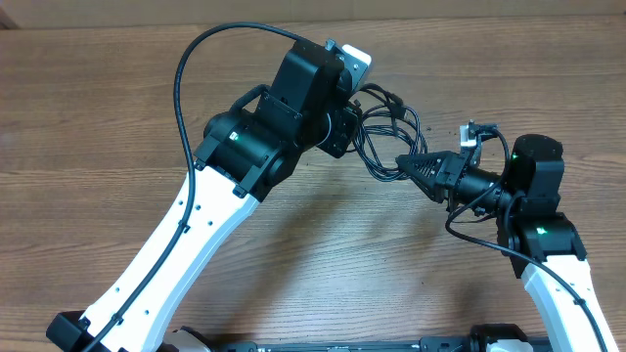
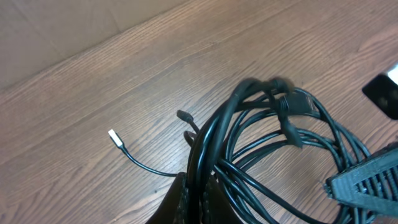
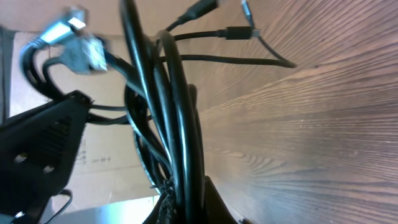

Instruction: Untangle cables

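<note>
Black cables [image 1: 389, 132] bunched between the left tool [image 2: 194, 196] and the right tool [image 1: 409, 164], each clamped shut on strands at opposite sides of the coil.

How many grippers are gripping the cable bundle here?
2. The left gripper is shut on the cables at the bundle's left side; the right gripper is shut on them at its lower right. No other gripper is in view.
</note>
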You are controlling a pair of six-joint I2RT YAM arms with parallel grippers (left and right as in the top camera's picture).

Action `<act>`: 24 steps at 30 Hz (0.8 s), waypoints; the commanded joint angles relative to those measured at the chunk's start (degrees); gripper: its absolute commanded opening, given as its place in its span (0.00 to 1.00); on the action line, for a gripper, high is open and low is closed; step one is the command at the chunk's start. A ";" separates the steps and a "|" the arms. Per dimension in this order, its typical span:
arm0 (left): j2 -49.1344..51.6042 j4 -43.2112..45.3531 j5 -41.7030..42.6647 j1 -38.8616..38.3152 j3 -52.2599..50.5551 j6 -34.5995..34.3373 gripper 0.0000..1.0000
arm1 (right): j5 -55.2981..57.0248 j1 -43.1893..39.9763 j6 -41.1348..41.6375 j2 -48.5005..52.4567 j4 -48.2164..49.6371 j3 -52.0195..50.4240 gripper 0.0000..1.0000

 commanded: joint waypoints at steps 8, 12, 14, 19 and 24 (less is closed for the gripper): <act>-1.77 0.42 -4.02 0.72 0.42 -3.82 0.04 | 9.97 0.31 -1.95 -0.24 -5.57 0.79 0.04; -1.77 0.24 -6.32 0.74 0.42 -5.29 0.04 | 10.64 0.31 -3.32 -0.24 -5.62 0.79 0.04; -1.77 0.20 -6.29 0.96 0.42 -5.29 0.04 | 10.62 0.31 -3.43 -0.24 -5.64 0.79 0.04; -1.75 -0.92 -6.36 1.49 0.42 -5.25 0.04 | 10.54 0.31 -7.41 -0.24 -5.64 0.79 0.61; -1.75 -2.01 -6.47 2.49 0.42 -4.79 0.04 | 10.54 0.31 -7.98 -0.24 -5.60 0.79 0.90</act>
